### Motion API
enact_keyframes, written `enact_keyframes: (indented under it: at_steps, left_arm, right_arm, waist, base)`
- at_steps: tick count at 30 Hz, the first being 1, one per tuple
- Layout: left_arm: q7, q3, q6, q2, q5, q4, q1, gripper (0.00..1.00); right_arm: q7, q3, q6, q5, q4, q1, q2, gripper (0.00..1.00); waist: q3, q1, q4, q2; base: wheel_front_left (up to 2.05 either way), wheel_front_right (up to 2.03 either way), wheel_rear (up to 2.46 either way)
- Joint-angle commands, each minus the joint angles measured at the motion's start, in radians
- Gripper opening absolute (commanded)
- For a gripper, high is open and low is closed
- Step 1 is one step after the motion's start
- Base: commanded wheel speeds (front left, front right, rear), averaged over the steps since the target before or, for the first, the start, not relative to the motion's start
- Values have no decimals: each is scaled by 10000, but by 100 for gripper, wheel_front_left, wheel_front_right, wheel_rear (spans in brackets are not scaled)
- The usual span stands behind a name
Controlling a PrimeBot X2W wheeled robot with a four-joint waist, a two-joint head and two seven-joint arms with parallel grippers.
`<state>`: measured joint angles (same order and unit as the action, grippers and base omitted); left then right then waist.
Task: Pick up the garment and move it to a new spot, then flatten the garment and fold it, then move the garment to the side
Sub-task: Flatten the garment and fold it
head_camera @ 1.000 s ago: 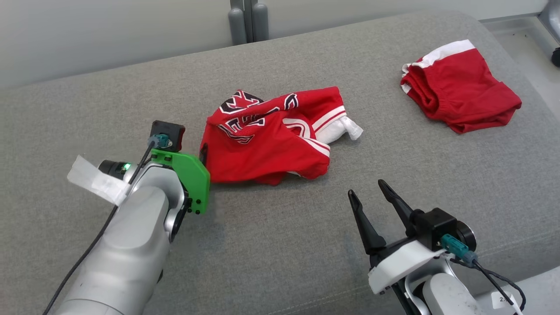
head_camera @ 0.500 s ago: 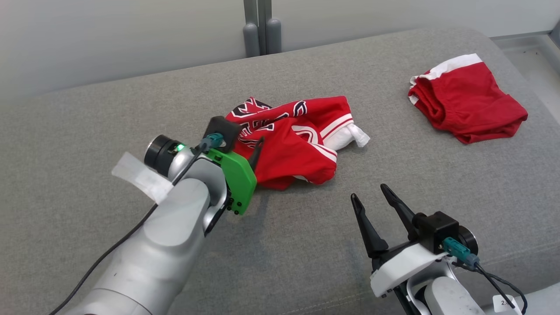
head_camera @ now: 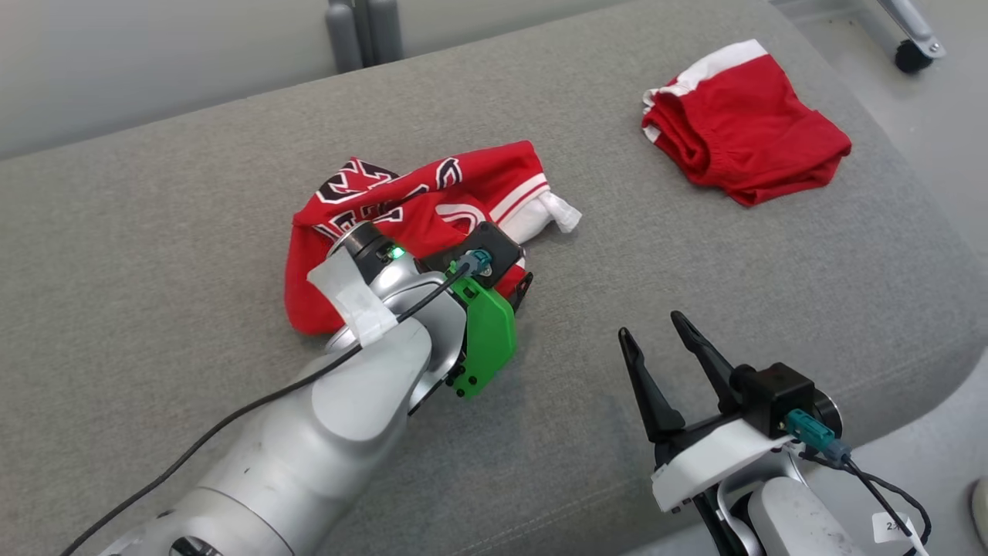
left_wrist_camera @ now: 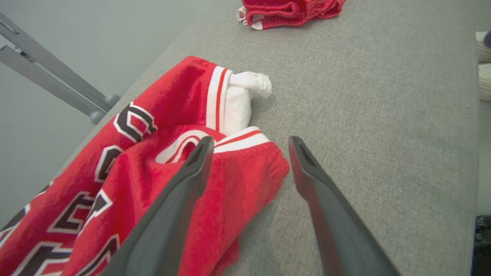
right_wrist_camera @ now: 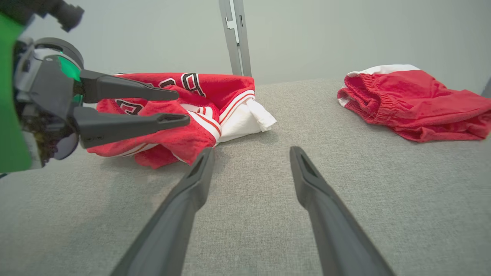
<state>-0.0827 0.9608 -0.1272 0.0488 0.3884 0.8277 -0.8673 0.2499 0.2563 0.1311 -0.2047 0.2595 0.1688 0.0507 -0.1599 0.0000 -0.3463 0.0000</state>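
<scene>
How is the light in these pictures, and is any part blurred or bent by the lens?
Head view: soft, even light, only a faint shadow on the grey cushion. Left wrist view: the red jersey is sharp, the fingers blur toward the bottom edge. Right wrist view: the left gripper looms large at the left edge.

Support surface: a wide upholstered cushion [head_camera: 695, 255] in grey woven fabric, with rounded edges and a stitched seam along the near side. Behind it stands a plain pale grey wall [head_camera: 154, 69]. A grey metal upright [head_camera: 363, 31] with two rounded feet stands against the far edge. To the right, a black castor [head_camera: 913, 55] rests on the pale floor [head_camera: 953, 116]. Lighting is even and diffuse, and shadows are soft.
</scene>
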Motion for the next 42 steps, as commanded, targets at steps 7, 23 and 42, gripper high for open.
enact_keyframes:
  at_steps: [7, 23, 42]
  left_arm:
    - [-673, 631, -24, 52, 99, 268, -492, 100]
    - [-347, 609, 893, 76, 142, 1026, -839, 0]
    - [1749, -839, 1667, 26, 1865, -1266, -2739, 0]
  right_arm:
    - [137, 33, -8, -213, 76, 144, -3, 100]
    - [153, 25, -8, -191, 16, 182, 0, 100]
    - [154, 116, -8, -52, 337, -88, 2, 100]
  waist:
    - [-790, 0, -957, 0]
    - [-747, 0, -554, 0]
    - [410, 0, 193, 0]
  base:
    - [0, 0, 0]
    - [0, 0, 0]
    - [0, 0, 0]
